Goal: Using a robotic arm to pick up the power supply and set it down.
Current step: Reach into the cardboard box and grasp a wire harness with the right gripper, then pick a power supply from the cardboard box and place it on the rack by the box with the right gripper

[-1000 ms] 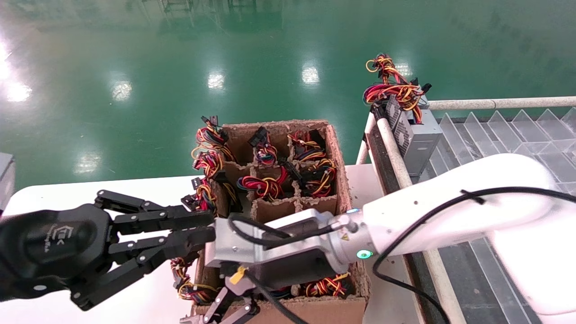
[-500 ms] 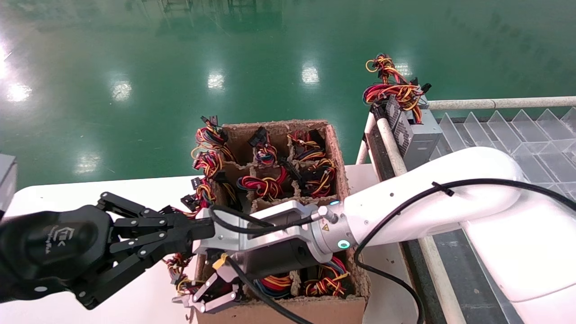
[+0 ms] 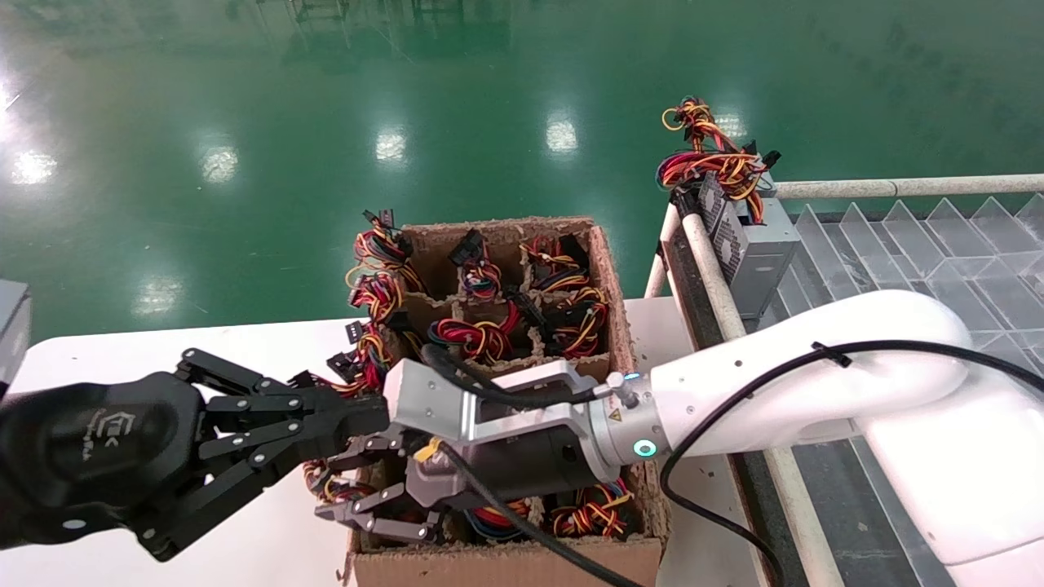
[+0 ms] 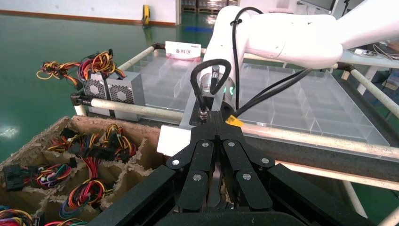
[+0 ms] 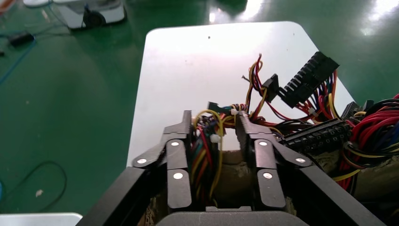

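My right gripper hangs half open over the near left corner of the cardboard carton. Its fingers straddle the carton wall. A bundle of red, yellow and black wires runs between them in the right wrist view, where the gripper is half closed. The power supply's grey body is hidden down in the carton's compartments; only wire bundles show. My left gripper is shut and empty, level with the carton's left side, fingertips close to the right wrist's camera block. It looks the same in the left wrist view.
A vented grey box with a big wire tangle sits on the corner of the railed rack of clear dividers to the right. The carton stands on a white table. Loose connectors hang over the carton's left wall.
My right gripper has shifted left and farther in, fingers now closing around the corner wires. The left gripper has barely moved.
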Robot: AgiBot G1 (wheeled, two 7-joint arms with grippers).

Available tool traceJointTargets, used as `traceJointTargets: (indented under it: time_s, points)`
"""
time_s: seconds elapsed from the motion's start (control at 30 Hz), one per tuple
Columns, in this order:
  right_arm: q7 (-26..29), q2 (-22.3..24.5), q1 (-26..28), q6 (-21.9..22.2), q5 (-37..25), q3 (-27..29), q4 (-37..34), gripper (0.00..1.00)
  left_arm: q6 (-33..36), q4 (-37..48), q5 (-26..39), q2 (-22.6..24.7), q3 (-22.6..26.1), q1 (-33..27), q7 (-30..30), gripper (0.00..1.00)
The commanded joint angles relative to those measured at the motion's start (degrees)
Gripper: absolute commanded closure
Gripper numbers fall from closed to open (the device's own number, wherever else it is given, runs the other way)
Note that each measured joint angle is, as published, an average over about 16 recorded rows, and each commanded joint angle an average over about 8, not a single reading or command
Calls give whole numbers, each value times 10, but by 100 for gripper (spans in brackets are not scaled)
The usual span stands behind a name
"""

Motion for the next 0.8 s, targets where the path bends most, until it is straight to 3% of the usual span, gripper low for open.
traceJointTargets:
  time_s: [0.03, 0.8]
  points:
    - [-2, 1, -4, -1, 8, 4, -5, 100, 0, 0, 0, 0, 0, 0, 0, 100]
    - [-40, 11, -11, -51, 94, 44, -82, 100, 0, 0, 0, 0, 0, 0, 0, 100]
